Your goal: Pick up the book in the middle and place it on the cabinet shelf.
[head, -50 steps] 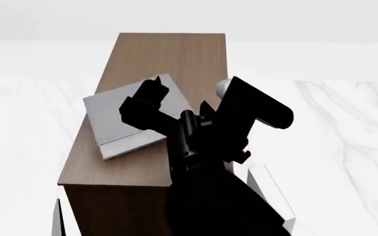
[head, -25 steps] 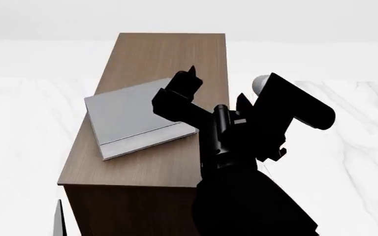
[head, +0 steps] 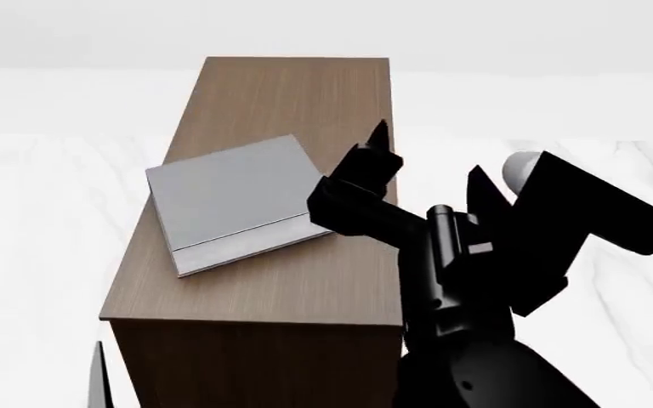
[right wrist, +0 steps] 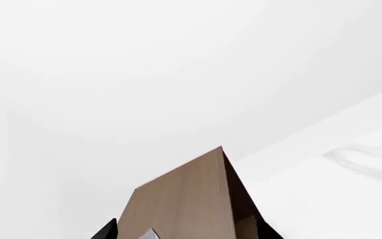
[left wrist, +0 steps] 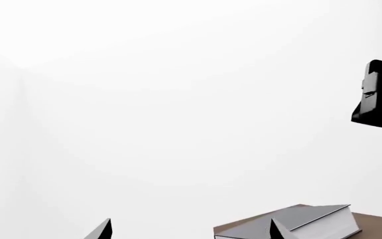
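The robot's right arm [head: 462,280] is matte black throughout, built of blocky, angular segments joined by a rounded cylindrical link. A thick tube-shaped section ends in a pale grey rounded cap [head: 520,167]. A small light rectangular marking sits near the wrist joint. The gripper's fingertips [head: 379,134] taper to sharp black points.

head view overhead, wrist views low, tilted up
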